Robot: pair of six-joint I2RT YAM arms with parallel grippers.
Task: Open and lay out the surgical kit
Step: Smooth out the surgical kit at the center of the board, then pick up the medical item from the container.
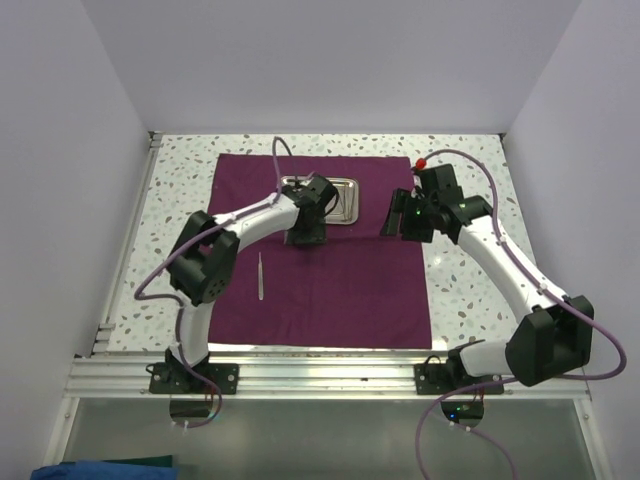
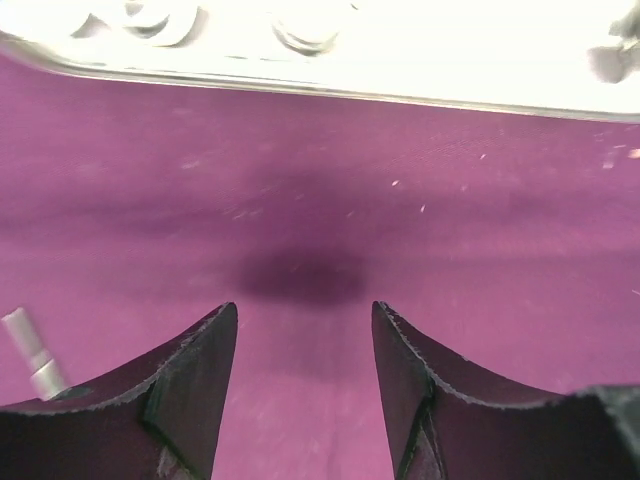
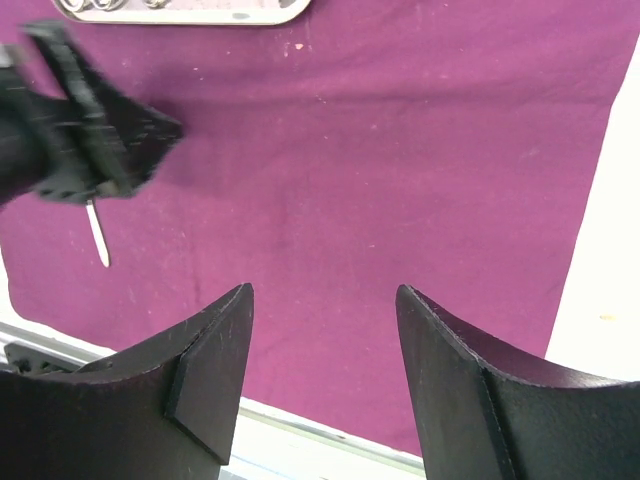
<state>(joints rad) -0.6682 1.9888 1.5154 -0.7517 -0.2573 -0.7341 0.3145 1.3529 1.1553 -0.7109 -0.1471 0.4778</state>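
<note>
The cloth (image 1: pixel 340 290) lies spread flat on the speckled bench (image 1: pixel 462 275). Its edges are straight. Bare bench borders it on the left, right and far sides, and its near edge runs just beside the aluminium rail (image 1: pixel 320 372). White walls close the bench in on three sides.

The cloth is a dark purple weave, matte and lightly flecked with lint. The tray (image 1: pixel 344 183) sits at its far middle. It is a small rectangle of shiny steel with rounded corners, and the thin instruments inside are too small to tell apart. A slim silver scalpel handle lies alone on the left part of the cloth, well apart from the tray.

The left end effector (image 1: pixel 303 238) hangs over the cloth just in front of the tray's near rim. Its dark fingers are spread, with only cloth between them. In its wrist view the tray is a glare-white band, and the end of a thin silver piece (image 2: pixel 28 352) shows at the lower left.

The right end effector (image 1: pixel 392 215) is over the right part of the cloth, near the right edge. Its fingers are likewise apart and empty. The two end effectors face each other across an open stretch of cloth. Purple cables (image 1: pixel 282 152) loop over the far bench.
</note>
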